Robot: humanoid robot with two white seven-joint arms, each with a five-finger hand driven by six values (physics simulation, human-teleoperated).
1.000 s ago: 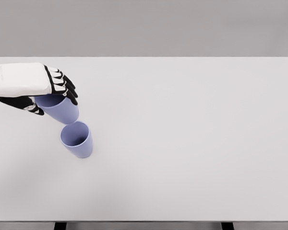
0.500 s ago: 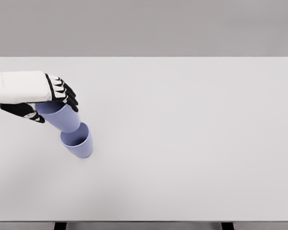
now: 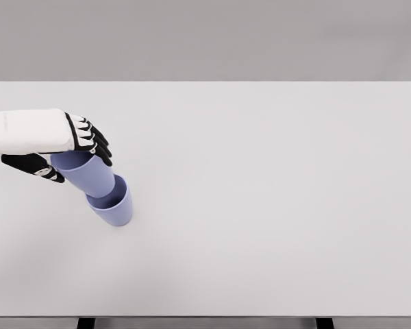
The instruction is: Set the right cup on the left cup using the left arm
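The upper lavender cup (image 3: 88,171) sits tilted, its base dipped into the mouth of the lower lavender cup (image 3: 111,204), which stands on the white table (image 3: 274,192) near the left edge. The left hand (image 3: 51,140) is clamped over the upper cup's rim, fingers (image 3: 90,137) curled on the far side, thumb (image 3: 34,166) on the near side. All around, just bare tabletop, with nothing crowding the pair.

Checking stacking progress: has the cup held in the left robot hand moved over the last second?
Yes. The held cup has come down and slightly right toward the standing cup, which stayed put; its base now overlaps that cup's rim.
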